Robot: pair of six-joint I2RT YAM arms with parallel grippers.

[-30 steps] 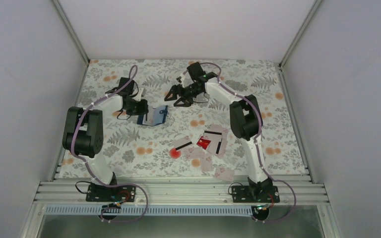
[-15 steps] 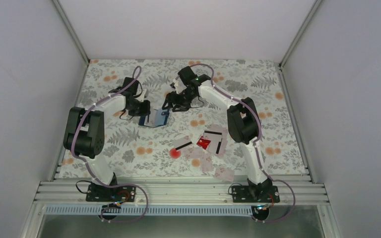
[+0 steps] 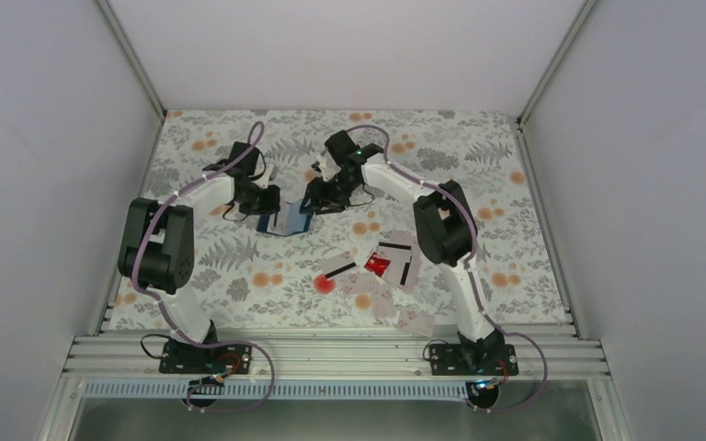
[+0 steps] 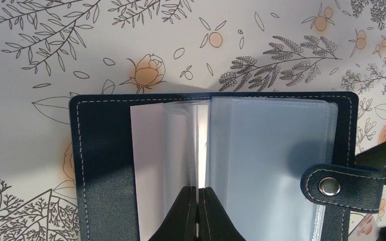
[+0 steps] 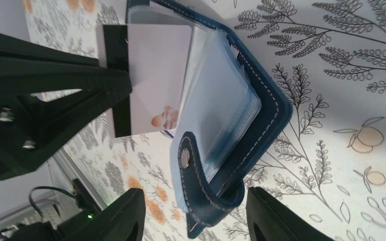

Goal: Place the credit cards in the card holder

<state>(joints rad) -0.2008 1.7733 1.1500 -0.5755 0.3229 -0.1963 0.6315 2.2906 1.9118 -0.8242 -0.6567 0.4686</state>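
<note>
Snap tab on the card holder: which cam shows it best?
Left wrist: the snap tab lies face-on, stud sharp. Right wrist shows it curled and oblique between the right gripper fingers. Top external: the card holder is tiny, tab indistinct.

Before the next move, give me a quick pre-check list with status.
1. Left gripper shut on the white card: ok.
2. Card holder lying open: ok.
3. Right gripper closed on the snap tab: not ok, jaws open astride it.
4. White card fully seated in its pocket: not ok, it sticks out.
5. All credit cards stowed: not ok, several loose on the table.
</note>
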